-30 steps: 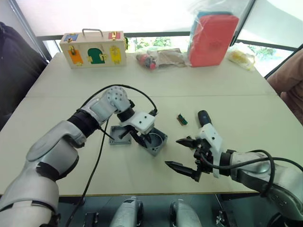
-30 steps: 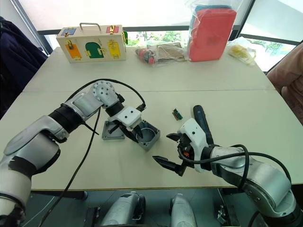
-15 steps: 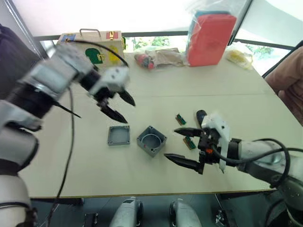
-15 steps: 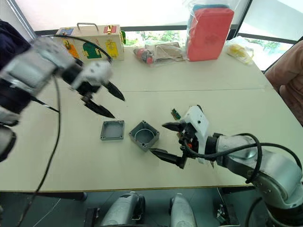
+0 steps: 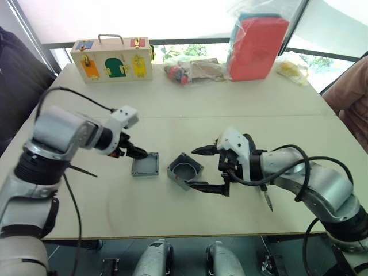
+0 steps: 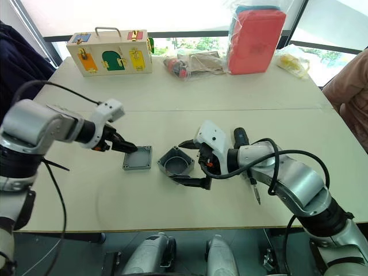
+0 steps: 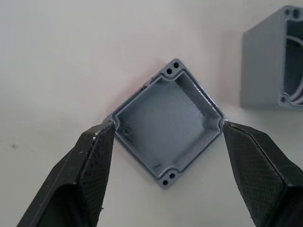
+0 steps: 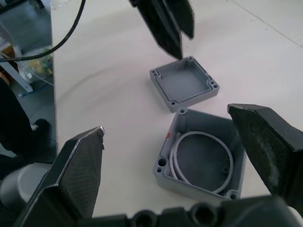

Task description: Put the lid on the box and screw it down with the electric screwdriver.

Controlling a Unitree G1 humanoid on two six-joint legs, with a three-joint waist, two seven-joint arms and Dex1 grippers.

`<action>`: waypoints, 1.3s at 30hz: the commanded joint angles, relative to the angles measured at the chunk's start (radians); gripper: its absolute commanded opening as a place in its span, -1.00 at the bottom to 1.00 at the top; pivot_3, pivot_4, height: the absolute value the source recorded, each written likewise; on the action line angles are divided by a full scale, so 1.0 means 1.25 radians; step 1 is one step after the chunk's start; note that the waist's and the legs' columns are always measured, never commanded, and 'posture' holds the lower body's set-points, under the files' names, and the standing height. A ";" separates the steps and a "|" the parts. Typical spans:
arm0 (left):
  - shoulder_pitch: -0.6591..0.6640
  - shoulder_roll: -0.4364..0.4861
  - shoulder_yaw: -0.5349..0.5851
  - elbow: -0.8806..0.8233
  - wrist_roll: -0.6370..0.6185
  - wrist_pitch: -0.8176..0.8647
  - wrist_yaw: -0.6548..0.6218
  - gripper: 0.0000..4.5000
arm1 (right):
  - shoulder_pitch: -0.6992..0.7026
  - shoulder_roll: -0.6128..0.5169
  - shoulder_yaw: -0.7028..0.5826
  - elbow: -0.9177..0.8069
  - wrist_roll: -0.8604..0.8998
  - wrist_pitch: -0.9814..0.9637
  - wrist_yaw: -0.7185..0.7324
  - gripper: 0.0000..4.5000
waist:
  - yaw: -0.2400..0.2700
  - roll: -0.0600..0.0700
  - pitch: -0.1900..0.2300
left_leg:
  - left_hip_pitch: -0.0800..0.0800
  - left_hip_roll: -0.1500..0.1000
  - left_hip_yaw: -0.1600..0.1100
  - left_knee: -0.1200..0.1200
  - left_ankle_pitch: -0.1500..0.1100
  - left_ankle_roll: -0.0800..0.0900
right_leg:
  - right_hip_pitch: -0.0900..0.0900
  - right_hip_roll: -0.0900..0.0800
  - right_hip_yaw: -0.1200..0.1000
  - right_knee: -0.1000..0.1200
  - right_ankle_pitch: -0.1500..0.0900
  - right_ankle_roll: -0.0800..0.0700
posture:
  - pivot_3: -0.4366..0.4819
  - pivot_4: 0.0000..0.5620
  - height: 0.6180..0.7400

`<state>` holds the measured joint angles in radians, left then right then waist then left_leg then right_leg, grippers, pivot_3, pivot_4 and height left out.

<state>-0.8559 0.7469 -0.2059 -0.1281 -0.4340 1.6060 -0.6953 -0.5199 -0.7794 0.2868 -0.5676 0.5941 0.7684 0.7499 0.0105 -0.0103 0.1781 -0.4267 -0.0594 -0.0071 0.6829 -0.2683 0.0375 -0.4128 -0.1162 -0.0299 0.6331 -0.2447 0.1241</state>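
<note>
The lid (image 5: pixel 145 165) lies flat on the table (image 5: pixel 241 109), hollow side up, just to the left of the box (image 5: pixel 185 171); the two are close together but apart. The box sits open, mouth upward, with a white ring inside it.

The left gripper (image 7: pixel 163 142) is spread wide above the lid. In its wrist view one finger pad (image 7: pixel 97 156) stands at one corner of the lid and the other pad at the opposite corner, so the fingers span the lid's diagonal; the fingers are still above the lid, not touching it, and no firm clamp is evident.

The right gripper (image 6: pixel 190 163) is likewise spread open and holds nothing. Its fingers straddle the box from the right-hand side, one tip beyond the box and one on the near side.

The electric screwdriver (image 6: pixel 248 167) lies on the table behind the right forearm, bit pointing toward the robot.

Judgement: the left arm is the nearer to the lid and is placed to take it; the carry needed is a short one rightward onto the box, with the corners then needing to line up
</note>
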 commanded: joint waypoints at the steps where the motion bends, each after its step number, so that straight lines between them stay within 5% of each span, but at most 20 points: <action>1: 0.022 -0.038 0.048 -0.028 0.006 0.007 0.133 0.63 | -0.006 0.009 0.001 -0.005 -0.039 -0.029 0.018 1.00 | 0.002 0.000 0.000 | 0.000 0.000 0.000 0.000 0.001 -0.002 | 0.000 0.000 0.000 0.000 0.000 0.000 | -0.05 -0.47 1.00; 21: 0.134 -0.136 0.153 0.076 -0.166 0.007 0.502 0.63 | 0.089 0.055 -0.048 -0.072 -0.069 0.014 -0.063 1.00 | 0.001 0.002 -0.003 | 0.001 -0.001 0.000 -0.001 0.002 -0.006 | 0.000 -0.002 0.001 0.000 0.000 -0.001 | -0.05 -0.47 1.00; 24: 0.153 -0.150 0.168 0.079 -0.209 0.007 0.558 0.29 | 0.097 0.057 -0.050 -0.075 -0.071 0.013 -0.066 1.00 | 0.002 0.003 -0.004 | 0.002 -0.001 0.000 -0.001 0.002 -0.006 | 0.000 -0.002 0.001 0.000 0.000 -0.001 | -0.05 -0.47 1.00; 31: 0.173 -0.165 0.193 0.068 -0.307 0.007 0.676 -0.96 | 0.084 0.046 -0.054 -0.058 -0.078 0.005 -0.048 1.00 | 0.003 0.005 -0.007 | 0.004 -0.002 0.000 -0.002 0.002 -0.006 | 0.002 -0.002 0.001 0.000 0.000 -0.001 | -0.05 -0.47 1.00; 35: 0.166 -0.173 0.230 0.061 -0.321 0.007 0.713 -0.99 | 0.076 0.072 -0.084 -0.040 -0.047 0.017 -0.049 1.00 | 0.003 0.005 -0.007 | 0.008 -0.002 -0.001 -0.002 0.001 -0.005 | 0.003 -0.002 0.001 -0.001 0.000 -0.001 | -0.05 -0.47 1.00; 39: 0.122 -0.148 0.273 0.035 -0.265 -0.066 0.644 -0.99 | 0.066 0.183 -0.218 0.007 0.098 0.063 -0.100 1.00 | 0.003 0.005 -0.007 | 0.008 -0.002 -0.001 -0.003 0.001 -0.007 | 0.005 -0.002 0.001 -0.001 0.000 -0.001 | -0.05 -0.47 1.00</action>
<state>-0.6757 0.5252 0.1101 -0.0754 -0.8087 1.5889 0.1514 -0.4119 -0.5683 0.0968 -0.5660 0.6458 0.8328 0.6515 0.0143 -0.0045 0.1695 -0.4175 -0.0613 -0.0077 0.6792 -0.2666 0.0290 -0.4070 -0.1189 -0.0283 0.6324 -0.2444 0.1232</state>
